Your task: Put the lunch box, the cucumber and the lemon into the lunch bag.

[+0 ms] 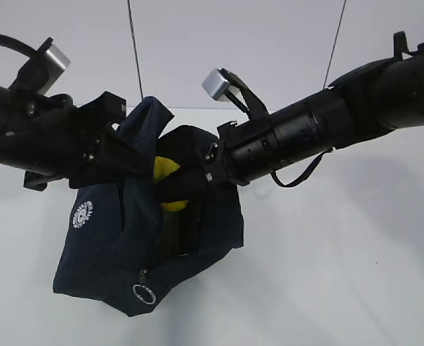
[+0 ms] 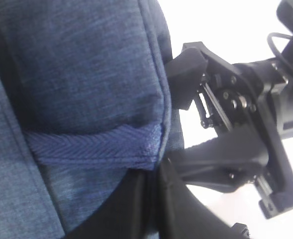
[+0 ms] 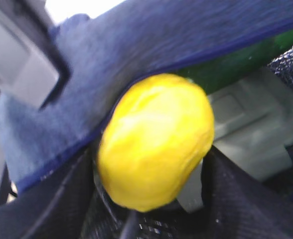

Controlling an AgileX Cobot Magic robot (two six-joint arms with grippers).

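Lemon at the lunch bag mouth
Lemon (image 3: 155,142) sits between the spread right tool (image 1: 187,189) jaws, over the lunch box (image 3: 251,132) and cucumber (image 3: 236,62); left tool (image 1: 118,155), pressed together, pinches the lunch bag (image 1: 111,245) edge.

No legible text is shown. A small round white logo (image 1: 83,214) is printed on the lunch bag (image 1: 111,252), below the left claw (image 1: 125,155); its lettering cannot be made out.

I see the lemon (image 3: 154,142) at the lunch bag (image 1: 104,245) mouth, with the lunch box (image 3: 251,134) and the cucumber (image 3: 236,62) inside behind it.
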